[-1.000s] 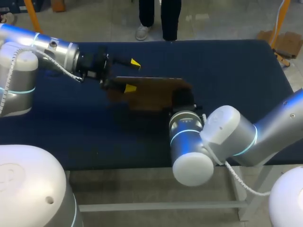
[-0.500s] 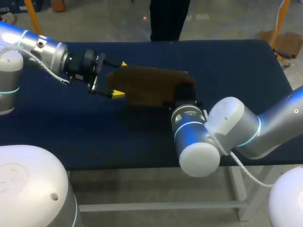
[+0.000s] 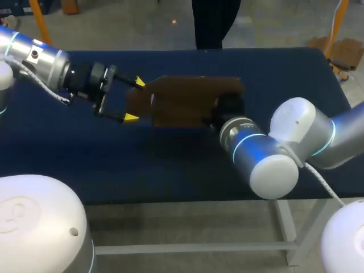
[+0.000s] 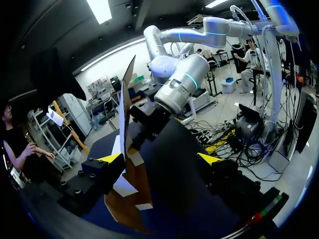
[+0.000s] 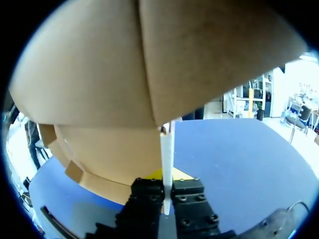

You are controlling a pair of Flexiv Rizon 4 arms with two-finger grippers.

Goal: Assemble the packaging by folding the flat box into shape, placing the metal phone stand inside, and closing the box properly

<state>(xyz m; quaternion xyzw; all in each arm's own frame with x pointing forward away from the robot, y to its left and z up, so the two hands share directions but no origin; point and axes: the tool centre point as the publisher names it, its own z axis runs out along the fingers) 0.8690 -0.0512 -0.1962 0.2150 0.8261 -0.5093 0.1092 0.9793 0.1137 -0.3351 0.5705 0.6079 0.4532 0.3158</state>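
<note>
Flat cardboard box (image 3: 187, 99), brown and not yet folded into shape, is held over the middle of the dark blue surface (image 3: 85, 165). Its long axis runs crosswise, from the left arm's side to the right arm's side.

The right gripper (image 5: 167, 193) is closed on the box's right end. In the right wrist view a thin panel edge is pinched between both fingers, with the broad brown faces spreading out ahead.

The left gripper (image 3: 135, 100) is spread wide and has hold of nothing. It faces the box's left end, and in the head view that end lies just within the gap between the two yellow tips.

In the left wrist view the box is seen edge-on, as a thin upright sheet running straight ahead toward the right gripper. It lies close beside one finger (image 4: 110, 158) and well apart from the other. Whether it touches the near finger cannot be told. Loose flaps hang at the near end.

The left gripper is judged the one free to work on the fold, since the sheet lies directly ahead of it, off-centre in its opening. No metal phone stand is seen in any view.
</note>
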